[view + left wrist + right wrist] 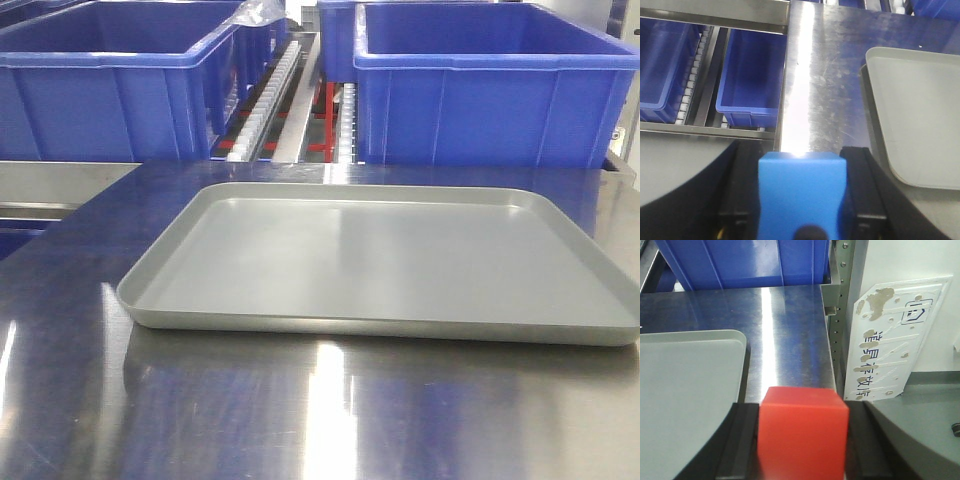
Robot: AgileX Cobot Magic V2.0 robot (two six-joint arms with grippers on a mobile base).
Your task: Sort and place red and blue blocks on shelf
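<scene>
Steel tabletop [300, 420] below; my left gripper [801, 212] clamps the blue block [802, 182], right gripper [801, 457] the red block [802, 422]; I'd carry both level to the shelf [292, 108].

On my screens the black two-finger left gripper [801, 212] is clamped on a sky-blue matte cube [801, 182] that fills the gap between its jaws, and the black two-finger right gripper [802, 452] is likewise closed on a bright red matte cube [802, 422].

Light glares off steel tabletop [300, 420]; blue bins [480, 100] behind.
</scene>
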